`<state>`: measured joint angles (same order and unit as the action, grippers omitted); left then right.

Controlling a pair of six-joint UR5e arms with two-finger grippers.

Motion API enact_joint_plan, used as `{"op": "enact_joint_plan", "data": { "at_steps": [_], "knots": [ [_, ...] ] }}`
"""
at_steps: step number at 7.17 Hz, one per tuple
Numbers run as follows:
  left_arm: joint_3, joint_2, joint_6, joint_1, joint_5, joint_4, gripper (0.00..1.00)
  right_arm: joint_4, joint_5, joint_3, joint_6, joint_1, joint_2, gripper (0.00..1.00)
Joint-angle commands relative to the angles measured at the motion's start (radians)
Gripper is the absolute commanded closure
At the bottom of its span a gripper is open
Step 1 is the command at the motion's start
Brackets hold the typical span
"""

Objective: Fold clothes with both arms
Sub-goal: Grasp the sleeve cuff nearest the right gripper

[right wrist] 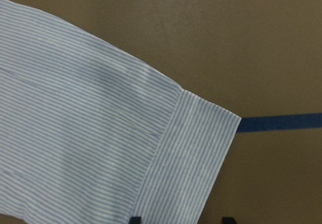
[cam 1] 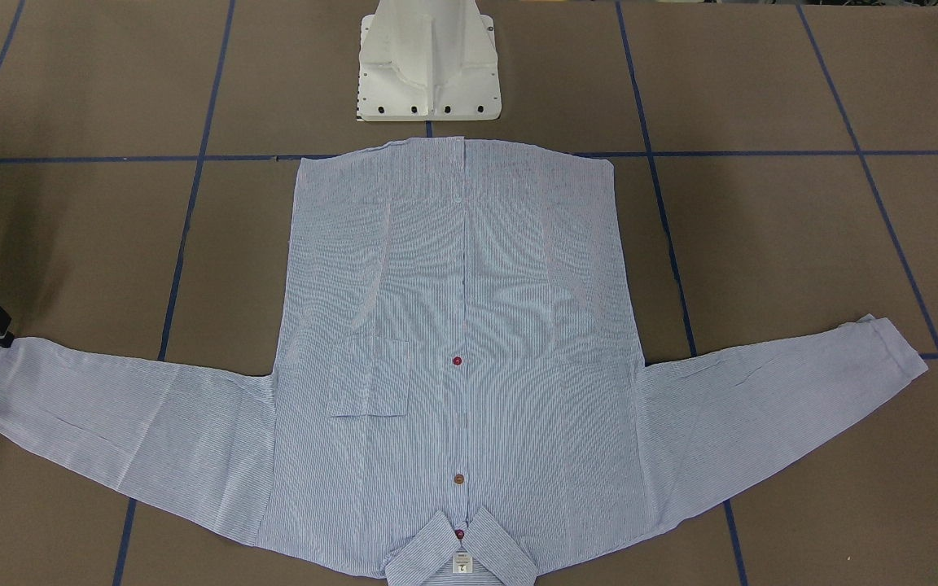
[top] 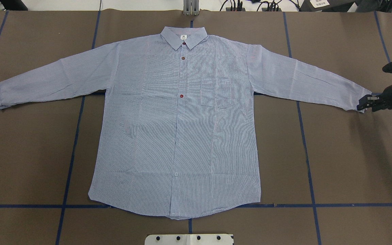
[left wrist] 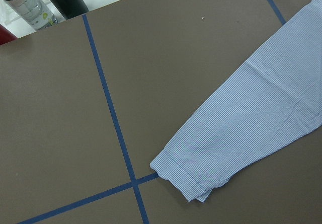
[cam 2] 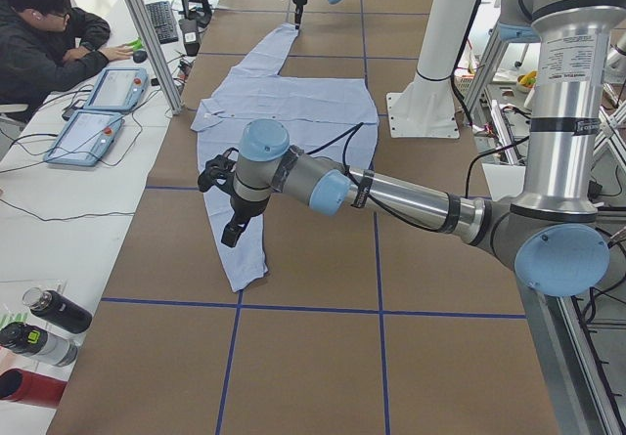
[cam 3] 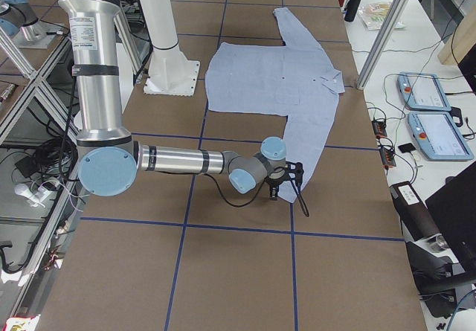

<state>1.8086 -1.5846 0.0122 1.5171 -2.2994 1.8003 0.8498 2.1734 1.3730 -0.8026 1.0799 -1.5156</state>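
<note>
The neck label (top: 183,37) cannot be read; the right hand (top: 362,103) is held partly open, empty, at the shirt's (top: 182,129) 3 o'clock cuff (top: 356,97); the left hand (cam 2: 233,232) is empty, above the other sleeve, but whether it is open or closed cannot be judged.

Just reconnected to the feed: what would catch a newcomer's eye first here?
The light blue, finely striped button-up shirt lies flat, front up, sleeves spread, across the brown table. The right arm's black two-finger pincer sits partly open at one sleeve cuff; the silver-grey left arm hangs over the other sleeve.

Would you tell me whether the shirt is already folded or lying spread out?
Spread out: the shirt lies flat, front up, both sleeves stretched out sideways, with nothing folded over.
</note>
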Motion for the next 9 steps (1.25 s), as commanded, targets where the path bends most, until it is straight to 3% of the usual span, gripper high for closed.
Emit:
{"op": "enact_joint_plan", "data": {
  "at_steps": [1,2,3,7,9],
  "knots": [
    [0.000,0.000,-0.003,0.000,0.002,-0.001,0.00,0.000,-0.001,0.000,-0.006,-0.003,0.000,0.57],
    [0.000,0.000,-0.003,0.000,0.002,-0.001,0.00,0.000,0.000,0.006,-0.053,-0.009,0.002,0.86],
    [0.000,0.000,-0.003,0.000,0.002,0.001,0.00,0.000,0.000,0.012,-0.082,-0.018,0.005,1.00],
    [0.001,0.000,0.000,0.000,0.002,-0.001,0.00,0.053,0.011,0.076,-0.127,-0.020,0.082,1.00],
    [0.000,0.000,0.000,0.000,-0.003,-0.001,0.00,0.255,0.005,0.083,-0.189,-0.040,0.293,1.00]
  ]
}}
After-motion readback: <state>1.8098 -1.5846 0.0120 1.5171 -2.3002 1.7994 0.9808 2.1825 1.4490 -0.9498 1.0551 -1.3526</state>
